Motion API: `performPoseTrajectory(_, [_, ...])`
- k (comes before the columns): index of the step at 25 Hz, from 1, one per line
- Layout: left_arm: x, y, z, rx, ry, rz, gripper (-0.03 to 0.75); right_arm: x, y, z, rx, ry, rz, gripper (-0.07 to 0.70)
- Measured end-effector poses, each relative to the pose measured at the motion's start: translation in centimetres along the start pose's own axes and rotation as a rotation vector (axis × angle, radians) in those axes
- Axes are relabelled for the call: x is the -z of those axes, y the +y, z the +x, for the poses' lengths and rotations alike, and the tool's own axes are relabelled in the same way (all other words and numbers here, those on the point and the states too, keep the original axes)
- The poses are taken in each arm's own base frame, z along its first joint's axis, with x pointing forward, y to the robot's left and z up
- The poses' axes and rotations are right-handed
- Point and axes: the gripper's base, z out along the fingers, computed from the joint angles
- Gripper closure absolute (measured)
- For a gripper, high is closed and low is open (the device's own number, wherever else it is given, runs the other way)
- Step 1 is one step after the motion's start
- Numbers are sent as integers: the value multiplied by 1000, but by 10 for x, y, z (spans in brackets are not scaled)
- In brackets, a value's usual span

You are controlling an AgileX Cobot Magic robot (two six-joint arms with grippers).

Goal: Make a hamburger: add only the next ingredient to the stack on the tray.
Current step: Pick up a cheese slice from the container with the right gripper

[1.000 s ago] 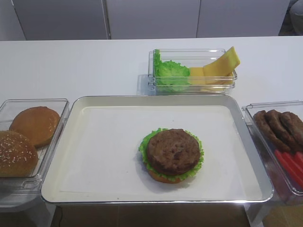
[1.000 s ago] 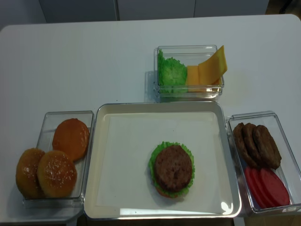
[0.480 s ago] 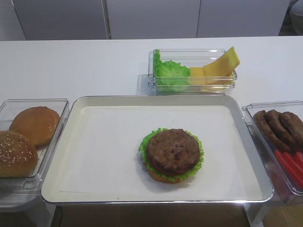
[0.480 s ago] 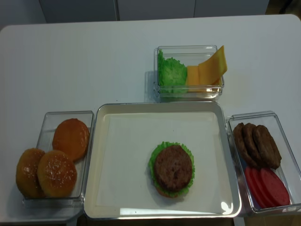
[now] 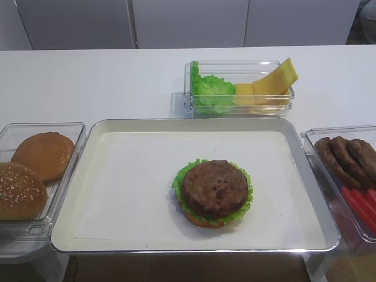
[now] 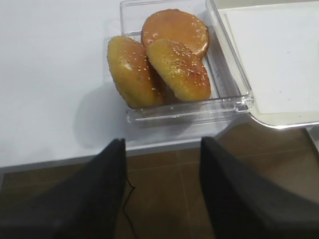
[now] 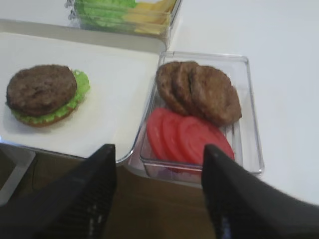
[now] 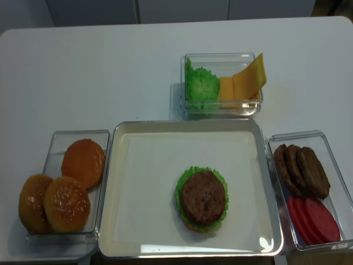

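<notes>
The white table [image 5: 106, 82] carried the silver tray [image 5: 117, 126], with the stack [image 5: 214, 192] resting right of its centre. Behind the tray, the cheese slice [image 5: 276, 79] leaned in a clear box [image 5: 235, 64] beside lettuce [image 5: 211, 91]. Both the right claw [image 7: 157, 199] and the left claw [image 6: 162, 191] stood open and empty, off the table's near edge.

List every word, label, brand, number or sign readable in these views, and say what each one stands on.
None: no readable text shows in any view.
The tray, the stack, the cheese slices and the clear boxes of buns, of lettuce and of patties and tomato carry no print, label or number.
The fingers of the right gripper and those of the left gripper are plain dark, unmarked.
</notes>
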Motion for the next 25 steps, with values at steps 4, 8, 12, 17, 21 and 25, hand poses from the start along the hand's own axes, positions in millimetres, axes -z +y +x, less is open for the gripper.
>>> performPoseTrajectory(4, [0,0,0,0,0,0,359,3,-1,-20,-15,-37,10,176])
performPoseTrajectory(8, [0,0,0,0,0,0,359,-10,-7,-48,-41,-20,22,172])
performPoseTrajectory(12, [0,0,0,0,0,0,359,-35,-16,-74,-112,43,36,171])
performPoseTrajectory(17, [0,0,0,0,0,0,359,-85,-26,-97,-245,173,21,169])
performPoseTrajectory(21, [0,0,0,0,0,0,359,-123,-34,-119,-312,240,3,169])
performPoseTrajectory(25, [0,0,0,0,0,0,359,-163,-43,-145,-342,288,-7,169])
